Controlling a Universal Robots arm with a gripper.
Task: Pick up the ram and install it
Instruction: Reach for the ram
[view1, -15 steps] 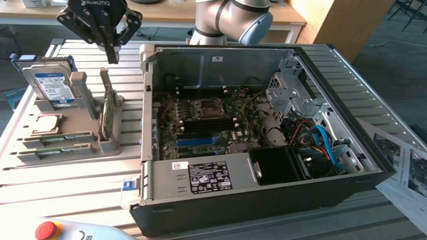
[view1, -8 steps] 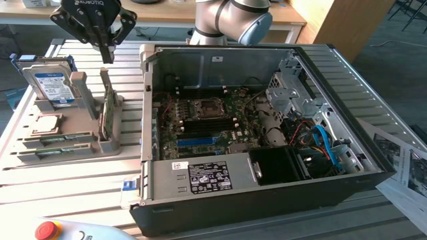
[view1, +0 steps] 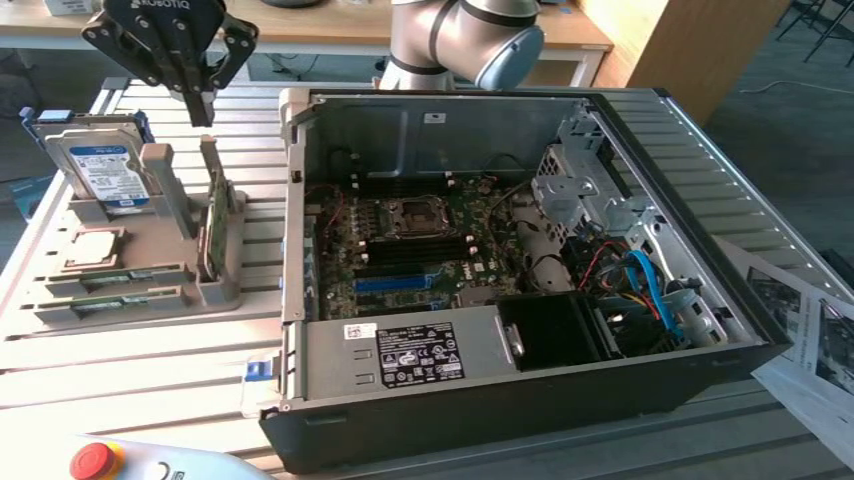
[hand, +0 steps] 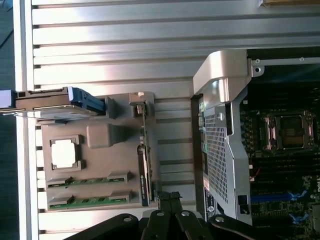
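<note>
**A:** What rises out of the grey moulded plastic holder tray (view1: 140, 292)?

**B:** A silver hard drive with a blue label (view1: 96, 168) stands upright at one end. A broad green circuit card (view1: 214, 228) stands on edge along the tray's side facing the open black computer case (view1: 534, 410).

**A:** And between tray and case?

**B:** There is a narrow strip of ribbed metal table (view1: 147, 375), hemmed in by the case's perforated silver side wall (hand: 220, 145).

**A:** Where is it open?

**B:** Over the tray's other end, where two flat green ram sticks (hand: 90, 181) lie low. There is clear room from above.

slatted aluminium tabletop (view1: 134, 375), wooden desk (view1: 334, 36) behind, tall wooden panel (view1: 681, 50), grey-blue carpet floor (view1: 801, 80)
</note>
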